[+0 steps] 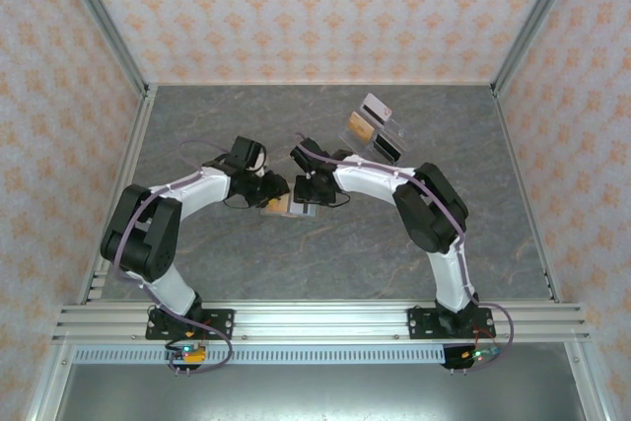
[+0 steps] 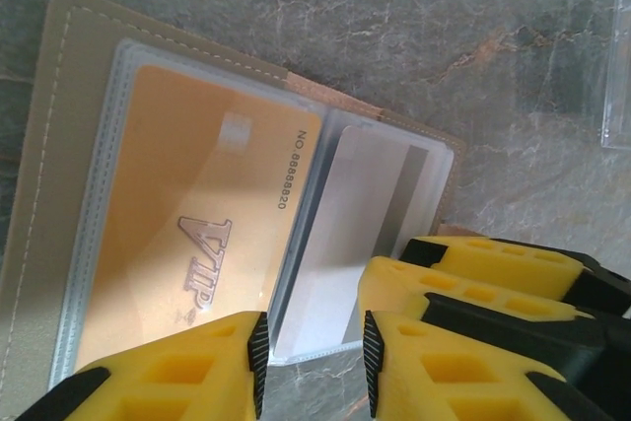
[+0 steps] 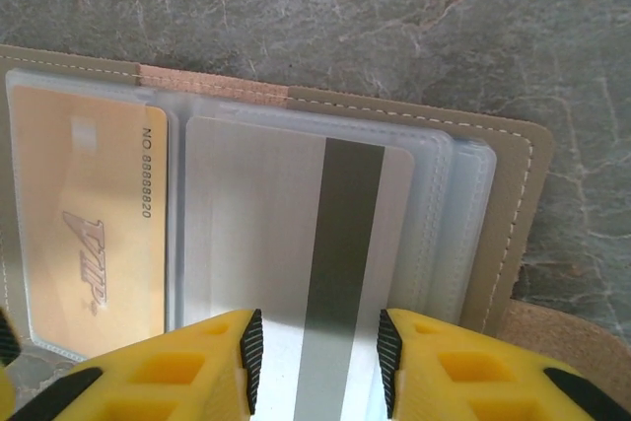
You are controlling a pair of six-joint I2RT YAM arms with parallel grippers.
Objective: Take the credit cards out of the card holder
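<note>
Risks first. Both cards sit inside clear sleeves (image 2: 118, 194), so a pinch could catch sleeve film along with a card, or slip off the slick plastic. The card holder (image 2: 59, 145) looks light and lies loose on the table surface (image 1: 345, 263). Judged likely: a pull on one card drags or lifts the whole wallet unless the other claw pins it. The two claws work crowded over the same spread, their fingers just beside each other in the left wrist view, so a sideways shift by either risks a knock. Positions: the holder lies open and flat about the middle of the surface, well away from every edge. An acrylic stand (image 1: 373, 130) sits apart toward the far right corner. The orange-yellow card (image 2: 187, 204) is in one pocket and the whitish card (image 3: 256, 224), with a dark stripe, in the neighbouring one. Left claw (image 2: 311, 362): jaws apart, gap over the seam between the two pockets, nothing pinched. Right claw (image 3: 317, 362): jaws apart, straddling the stripe at the whitish card's end; cannot tell whether the pads touch it.
</note>
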